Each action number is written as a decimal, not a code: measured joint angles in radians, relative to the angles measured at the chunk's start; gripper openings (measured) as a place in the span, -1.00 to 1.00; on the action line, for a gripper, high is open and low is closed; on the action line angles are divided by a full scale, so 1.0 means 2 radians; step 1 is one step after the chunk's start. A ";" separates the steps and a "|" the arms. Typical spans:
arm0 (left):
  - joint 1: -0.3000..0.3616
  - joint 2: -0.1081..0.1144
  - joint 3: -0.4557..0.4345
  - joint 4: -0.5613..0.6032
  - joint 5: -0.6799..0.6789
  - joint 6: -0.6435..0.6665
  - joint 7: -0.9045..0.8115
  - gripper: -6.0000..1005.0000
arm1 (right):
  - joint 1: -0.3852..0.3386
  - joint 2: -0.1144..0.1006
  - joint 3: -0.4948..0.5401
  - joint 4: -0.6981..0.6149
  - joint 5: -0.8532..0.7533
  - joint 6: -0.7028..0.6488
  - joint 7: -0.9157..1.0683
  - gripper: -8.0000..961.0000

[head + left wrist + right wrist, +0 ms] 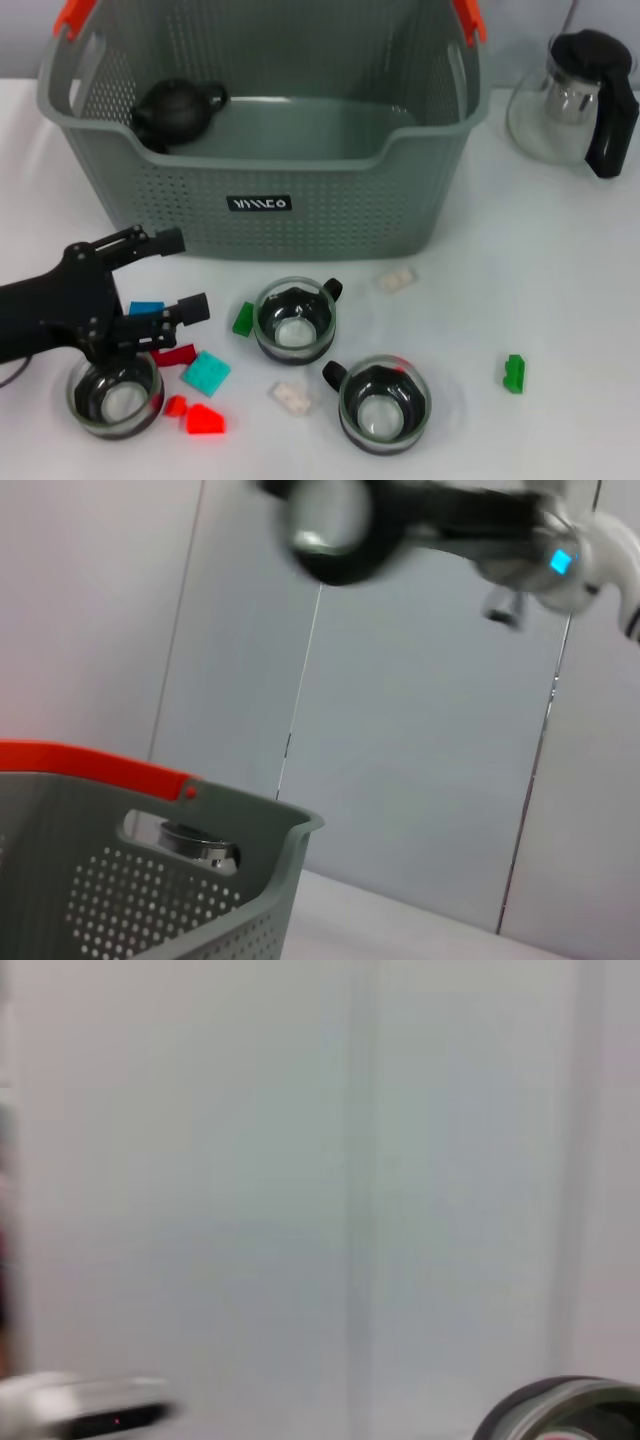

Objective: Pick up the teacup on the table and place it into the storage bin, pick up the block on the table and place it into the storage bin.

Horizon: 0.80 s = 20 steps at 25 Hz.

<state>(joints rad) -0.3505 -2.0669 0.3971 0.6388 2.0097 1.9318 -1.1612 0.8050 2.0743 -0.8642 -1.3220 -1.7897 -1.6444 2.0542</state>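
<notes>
Risk: my left gripper (170, 272) (fingers spread, empty) could clip the blue block (146, 308) reaching for the nearest teacup (114, 394).

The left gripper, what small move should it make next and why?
Probably lower the open left gripper onto the teacup just below it and close. It hovers empty above that cup, and all three cups remain outside the storage bin.

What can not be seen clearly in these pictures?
- Right gripper: appears blurred in the left wrist view; the right wrist view is mostly blank wall.
- Blue block: partly covered by the open left gripper, head view.
- Black teapot in the storage bin: its base is hidden by the bin wall.
- Glass pitcher: partly cut off by the edge, head view.
</notes>
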 joint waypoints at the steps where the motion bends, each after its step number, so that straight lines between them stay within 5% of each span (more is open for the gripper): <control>1: 0.000 0.000 0.000 -0.001 0.000 0.000 0.000 0.74 | 0.021 0.002 -0.004 -0.002 -0.035 0.026 0.023 -0.87; 9: 0.003 -0.002 0.000 -0.011 0.000 -0.001 0.000 0.74 | 0.152 0.016 -0.122 0.087 -0.297 0.193 0.123 -0.86; 20: 0.007 -0.003 -0.001 -0.018 0.000 -0.001 0.000 0.74 | 0.275 0.021 -0.264 0.402 -0.313 0.429 0.129 -0.86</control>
<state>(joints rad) -0.3375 -2.0737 0.3956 0.6020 2.0095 1.9295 -1.1612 1.3544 2.1156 -1.3920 -0.5177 -2.4151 -0.7858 2.3117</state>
